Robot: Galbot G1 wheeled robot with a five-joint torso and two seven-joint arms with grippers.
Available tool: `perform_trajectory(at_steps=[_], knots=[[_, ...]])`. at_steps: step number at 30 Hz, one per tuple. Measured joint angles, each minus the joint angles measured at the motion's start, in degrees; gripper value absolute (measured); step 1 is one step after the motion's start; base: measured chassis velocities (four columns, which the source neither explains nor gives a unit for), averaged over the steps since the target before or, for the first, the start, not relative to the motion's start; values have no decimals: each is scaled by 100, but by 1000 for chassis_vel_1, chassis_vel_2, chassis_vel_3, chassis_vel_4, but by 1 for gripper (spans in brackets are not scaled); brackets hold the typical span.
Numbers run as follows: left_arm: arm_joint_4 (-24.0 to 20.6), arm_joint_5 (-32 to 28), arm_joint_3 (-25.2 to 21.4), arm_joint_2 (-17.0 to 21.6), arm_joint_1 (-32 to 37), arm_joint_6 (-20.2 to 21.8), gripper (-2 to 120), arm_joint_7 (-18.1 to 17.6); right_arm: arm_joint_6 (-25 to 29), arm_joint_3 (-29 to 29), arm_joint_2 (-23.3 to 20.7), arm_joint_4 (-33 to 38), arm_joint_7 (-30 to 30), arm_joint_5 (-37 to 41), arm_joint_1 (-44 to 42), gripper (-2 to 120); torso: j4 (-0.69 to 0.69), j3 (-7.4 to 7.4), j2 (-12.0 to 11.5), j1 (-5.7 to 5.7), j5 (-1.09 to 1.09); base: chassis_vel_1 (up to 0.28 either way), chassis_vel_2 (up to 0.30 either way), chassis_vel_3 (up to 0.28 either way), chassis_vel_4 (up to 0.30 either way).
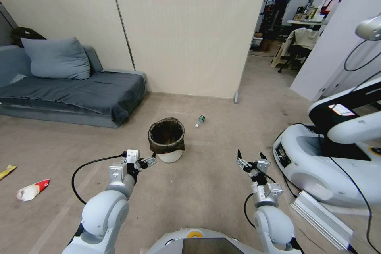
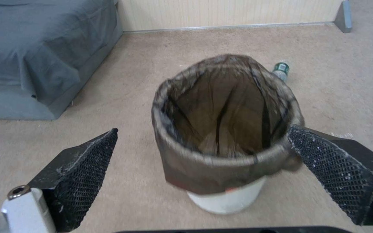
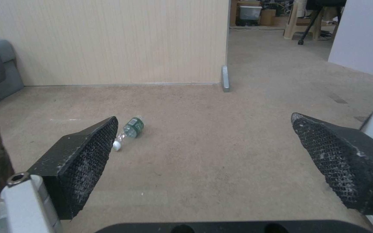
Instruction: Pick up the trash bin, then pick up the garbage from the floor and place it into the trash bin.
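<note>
Litter, a red-and-white wrapper (image 1: 31,190), lies far left on the floor. Left tool (image 1: 147,161), spread wide, flanks the trash bin (image 1: 166,139), not yet lifted; its wrist view reveals the bag's interior. Bottle (image 1: 200,121) beyond awaits. Right tool (image 1: 251,158) hangs wide, empty.

We log a white trash bin (image 1: 170,155) lined with a dark brown-black bag. At its 2 o'clock, a clear bottle (image 1: 200,121) with green label, white cap. At 8 o'clock, a red-and-white wrapper (image 1: 31,190); farther out, a yellow wrapper (image 1: 7,171). Sofa (image 1: 71,91) grey-blue; carpet (image 1: 206,182) beige.
</note>
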Motion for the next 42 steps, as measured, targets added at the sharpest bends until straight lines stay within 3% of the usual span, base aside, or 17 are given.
perform_trajectory(at_steps=[20,29,34,37,42], knots=[[33,-15,-22,-1,-60,-3,100,-11,184,56,9,-121,-96,-101,86,100,0,0,0,0,0,-167,163,168,-164],[207,-263,-53,141,-290,-3,100,-55,148,51,-21,-91,-62,-75,23,100,1,0,0,0,2,-48,32,33,-34],[407,-322,-76,257,-453,-4,100,-55,148,47,-28,-90,-54,-47,10,100,1,0,0,0,1,0,0,0,0],[1076,-548,-99,502,-852,-4,100,-112,146,33,-40,-93,-43,-27,-1,100,0,0,0,0,0,0,0,0,0],[1506,-784,-105,616,-1070,-4,100,-237,151,-4,-66,-135,-42,-27,-8,100,1,0,0,0,1,0,0,0,0]])
